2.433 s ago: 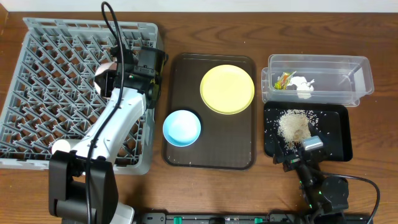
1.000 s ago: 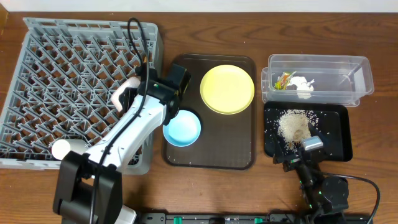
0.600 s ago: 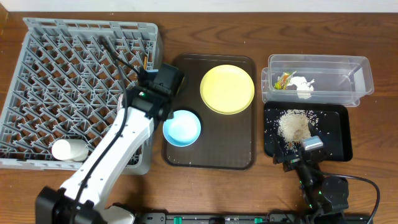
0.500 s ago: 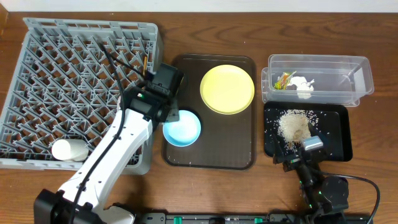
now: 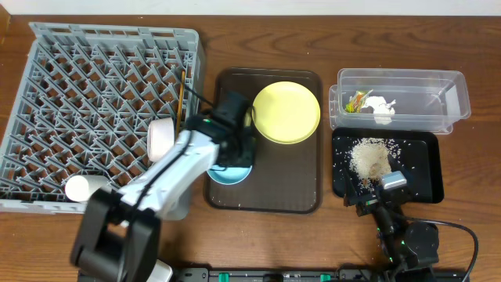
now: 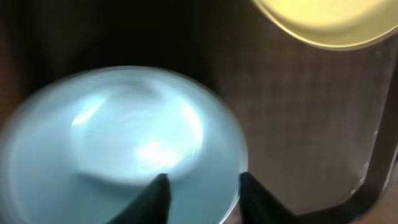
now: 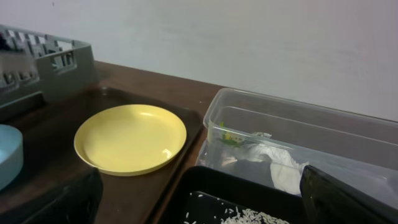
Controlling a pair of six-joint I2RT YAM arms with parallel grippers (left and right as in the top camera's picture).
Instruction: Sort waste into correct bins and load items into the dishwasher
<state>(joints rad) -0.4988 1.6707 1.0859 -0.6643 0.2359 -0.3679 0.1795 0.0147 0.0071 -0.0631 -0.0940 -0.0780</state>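
My left gripper (image 5: 235,150) is open low over the light-blue bowl (image 5: 232,171) on the brown tray. In the left wrist view its fingers (image 6: 205,199) straddle the bowl's (image 6: 118,143) right rim. The yellow plate (image 5: 286,112) lies beside it. The white bowl (image 5: 84,188) lies in the grey dish rack (image 5: 78,94), and the chopsticks (image 5: 181,92) stand at the rack's right side. The wrapper (image 5: 358,100) and tissue (image 5: 381,108) are in the clear tub (image 5: 454,94). The rice scraps (image 5: 369,159) are in the black tray (image 5: 427,176). My right gripper (image 5: 383,192) is open at that tray's front edge.
The brown serving tray (image 5: 297,188) lies between the rack and the bins. In the right wrist view the plate (image 7: 130,138), the tub (image 7: 348,134) and the tissue (image 7: 283,168) show ahead. Bare wooden table runs along the back.
My left arm has swung right from the dish rack to the blue bowl and come down over it. The white bowl stays in the rack. The right arm has not moved.
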